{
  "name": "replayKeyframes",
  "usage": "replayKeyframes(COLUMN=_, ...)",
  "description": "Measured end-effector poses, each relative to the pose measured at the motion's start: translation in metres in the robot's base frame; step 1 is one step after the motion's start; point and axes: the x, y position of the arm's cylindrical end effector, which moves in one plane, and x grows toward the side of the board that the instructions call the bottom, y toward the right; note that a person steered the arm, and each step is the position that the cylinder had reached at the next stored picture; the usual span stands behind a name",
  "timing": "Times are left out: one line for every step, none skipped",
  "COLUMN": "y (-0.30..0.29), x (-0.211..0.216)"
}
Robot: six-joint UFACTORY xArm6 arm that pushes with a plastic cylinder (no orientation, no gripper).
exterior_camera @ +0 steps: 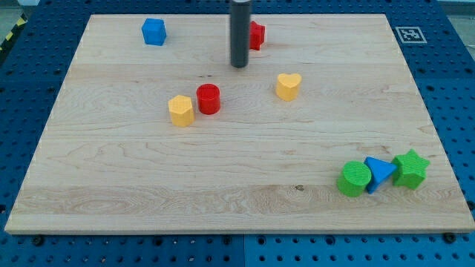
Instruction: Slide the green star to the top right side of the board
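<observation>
The tip (239, 65) rests on the board (111, 193) near the view's top, touching no block. It is a bare rod end with no jaws. The green star (410, 167) lies well apart from it, toward the view's bottom right, touching a blue triangle (379, 173). A red block (257, 35) sits just right of the rod.

A pale wooden board (245, 159) is seen on a perforated blue table (453, 81). Blocks are coloured thus: green star (410, 168), green cylinder (355, 179), blue triangle (379, 173), yellow heart (288, 86), red cylinder (208, 99).
</observation>
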Motion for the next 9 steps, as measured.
replayKeyframes(y=-0.076, x=-0.001)
replayKeyframes(y=-0.117, x=0.019)
replayKeyframes(y=-0.15, x=0.059)
replayKeyframes(y=-0.174, x=0.111)
replayKeyframes(y=-0.15, x=0.19)
replayKeyframes(y=-0.058, x=0.271)
replayKeyframes(y=-0.022, x=0.29)
replayKeyframes(y=-0.004, x=0.29)
replayKeyframes(y=0.072, x=0.289)
